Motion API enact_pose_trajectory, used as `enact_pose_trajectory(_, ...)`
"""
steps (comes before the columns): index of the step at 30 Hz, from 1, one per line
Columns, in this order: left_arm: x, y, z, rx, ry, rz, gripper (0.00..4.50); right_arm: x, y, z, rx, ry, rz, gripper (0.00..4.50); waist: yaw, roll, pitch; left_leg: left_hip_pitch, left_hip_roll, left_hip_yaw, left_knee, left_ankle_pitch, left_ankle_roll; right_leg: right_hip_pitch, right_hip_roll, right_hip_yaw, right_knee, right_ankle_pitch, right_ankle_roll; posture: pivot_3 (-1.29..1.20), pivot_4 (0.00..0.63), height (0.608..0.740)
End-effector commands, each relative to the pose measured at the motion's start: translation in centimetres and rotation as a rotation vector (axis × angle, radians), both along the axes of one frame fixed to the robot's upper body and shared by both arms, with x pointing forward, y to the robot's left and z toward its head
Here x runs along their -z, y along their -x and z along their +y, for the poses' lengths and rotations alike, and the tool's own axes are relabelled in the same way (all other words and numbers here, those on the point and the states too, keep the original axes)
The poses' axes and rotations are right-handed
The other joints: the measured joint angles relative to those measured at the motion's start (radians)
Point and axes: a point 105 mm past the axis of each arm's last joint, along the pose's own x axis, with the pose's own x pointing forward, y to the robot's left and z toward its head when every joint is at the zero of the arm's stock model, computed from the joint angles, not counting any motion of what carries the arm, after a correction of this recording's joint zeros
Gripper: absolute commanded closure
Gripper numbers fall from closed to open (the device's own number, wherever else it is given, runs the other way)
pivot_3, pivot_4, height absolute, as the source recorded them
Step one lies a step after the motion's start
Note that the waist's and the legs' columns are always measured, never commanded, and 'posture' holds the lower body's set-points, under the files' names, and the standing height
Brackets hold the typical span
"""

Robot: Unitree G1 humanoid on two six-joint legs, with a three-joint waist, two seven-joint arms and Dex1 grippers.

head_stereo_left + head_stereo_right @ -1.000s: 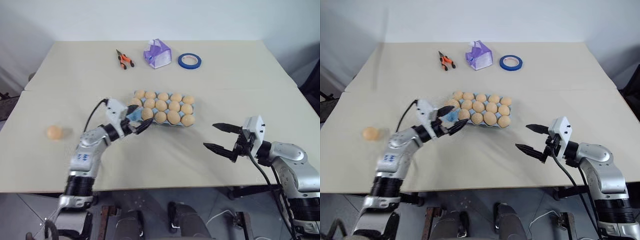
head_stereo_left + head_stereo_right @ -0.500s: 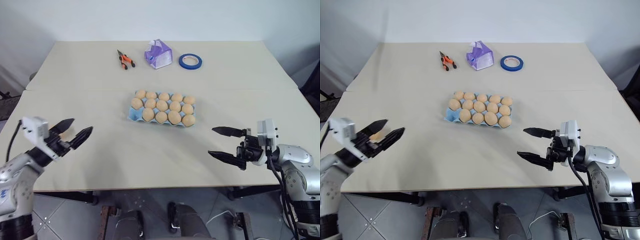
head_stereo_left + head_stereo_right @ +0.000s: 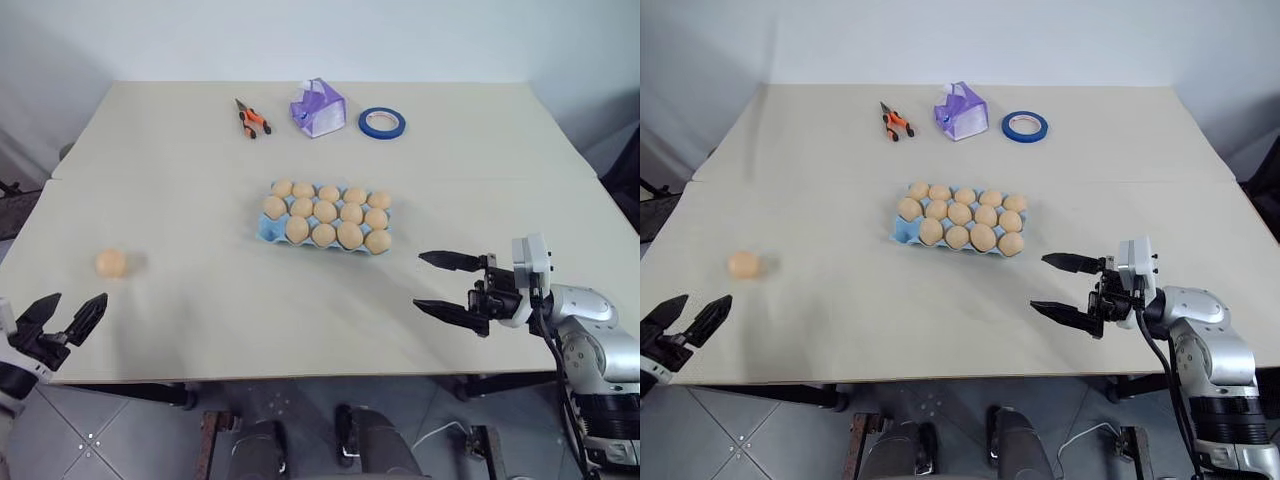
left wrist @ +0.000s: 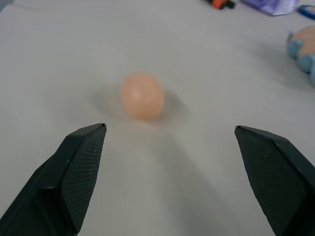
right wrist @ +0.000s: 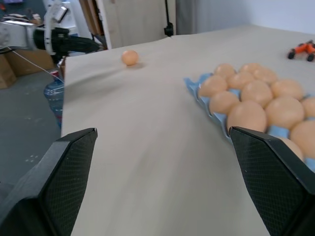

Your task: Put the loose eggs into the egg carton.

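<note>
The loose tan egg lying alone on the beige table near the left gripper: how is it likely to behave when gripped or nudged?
The small smooth tan-brown oval egg lies bare on the flat beige table, with nothing beside it, so a nudge would probably send it rolling. Its rounded shell looks smooth, so it may slip between the open left gripper's fingers. Being an egg, it is likely fragile under a hard squeeze.

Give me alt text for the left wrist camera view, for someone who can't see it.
One loose tan egg lies on a pale table, ahead of the left pincer, whose two black fingers stand wide open and empty. At the far edge sit a corner of the blue egg carton holding an egg, an orange-handled tool and a purple box.
</note>
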Motion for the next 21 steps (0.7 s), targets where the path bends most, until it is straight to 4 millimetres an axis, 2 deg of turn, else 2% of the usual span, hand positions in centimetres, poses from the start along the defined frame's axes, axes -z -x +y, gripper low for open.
enact_pose_trajectory(1,-1.7,0.9,0.2,-0.013,-0.055,-0.045,0.05,-1.0,0.1,0.0,-0.015,0.001,-0.048,0.0,0.001,0.0,0.0,0.0,0.0,0.0,0.0,0.0,0.0,0.0,0.0,0.0,0.0,0.0,-0.001,0.0,0.15,0.74)
enact_pose_trajectory(4,-2.0,0.2,1.2,-0.054,-0.095,-0.05,0.05,-1.0,-0.1,0.0,-0.014,0.01,-0.045,0.0,0.002,0.0,0.0,0.0,0.001,0.0,-0.001,0.0,-0.001,-0.001,0.001,-0.001,0.0,-0.001,-0.001,0.0,0.15,0.74)
enact_pose_trajectory(9,-2.8,-4.1,2.4,-0.119,-0.158,-0.12,0.05,-1.0,-0.4,0.4,-0.017,0.014,-0.042,0.0,0.009,0.0,0.0,0.0,0.0,-0.001,0.001,0.0,0.0,0.0,0.001,-0.001,0.0,-0.001,-0.001,0.0,0.15,0.74)
enact_pose_trajectory(12,-2.7,-7.1,1.6,-0.065,-0.183,-0.141,0.05,-1.0,-0.4,0.6,-0.018,0.017,-0.039,0.0,0.007,0.0,0.0,0.0,-0.001,-0.001,0.001,0.001,0.001,0.001,0.0,-0.001,0.0,0.0,0.0,0.0,0.15,0.74)
enact_pose_trajectory(16,-2.5,-9.9,1.2,-0.02,-0.187,-0.146,0.05,-1.1,-0.3,0.6,-0.01,0.02,-0.041,0.0,0.001,0.0,0.0,-0.001,-0.001,0.0,0.001,0.0,0.001,0.0,-0.001,-0.001,0.001,0.001,0.002,0.0,0.15,0.74)
enact_pose_trajectory(21,-1.5,-11.8,1.1,0.004,-0.172,-0.1,0.05,-1.2,-0.1,0.4,0.021,0.025,-0.044,0.0,0.0,0.0,0.0,0.0,0.003,0.002,0.0,0.001,0.003,-0.001,0.003,-0.002,0.003,0.0,0.0,0.0,0.15,0.74)
